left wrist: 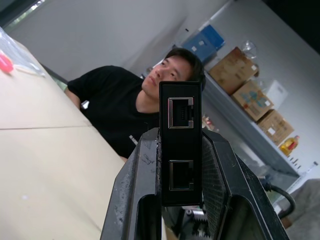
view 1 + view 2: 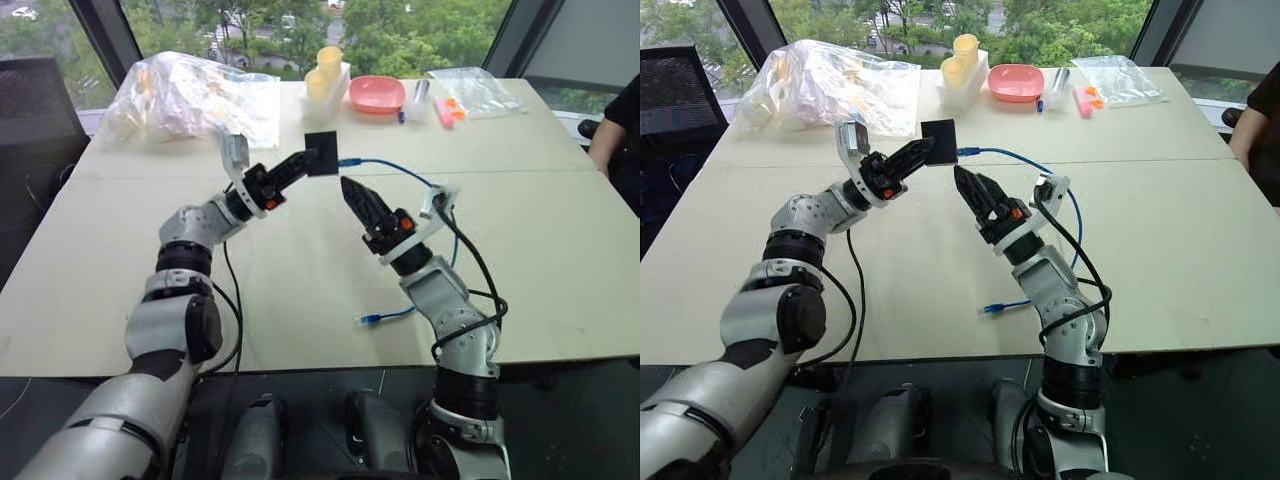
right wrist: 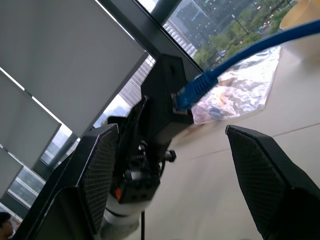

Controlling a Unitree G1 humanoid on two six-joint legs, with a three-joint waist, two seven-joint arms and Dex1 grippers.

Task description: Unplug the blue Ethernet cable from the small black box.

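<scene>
Your left gripper (image 2: 305,162) pinches the small black box (image 2: 322,153) at center frame; your right gripper (image 2: 352,192) is spread, off the blue Ethernet cable (image 2: 400,172).

I saw the box (image 1: 180,145) as matt black plastic, smooth-faced. The cable (image 3: 260,47) had a smooth blue rubbery jacket. My right gripper's pads (image 3: 100,170) were black with a fine cross-hatched texture. The table (image 2: 540,230) looked matt, pale and smooth. The far-left bag (image 2: 190,95) was crinkled, glossy clear plastic.

Lab: storage shelves (image 1: 260,107) hold cardboard boxes (image 1: 235,70).
</scene>
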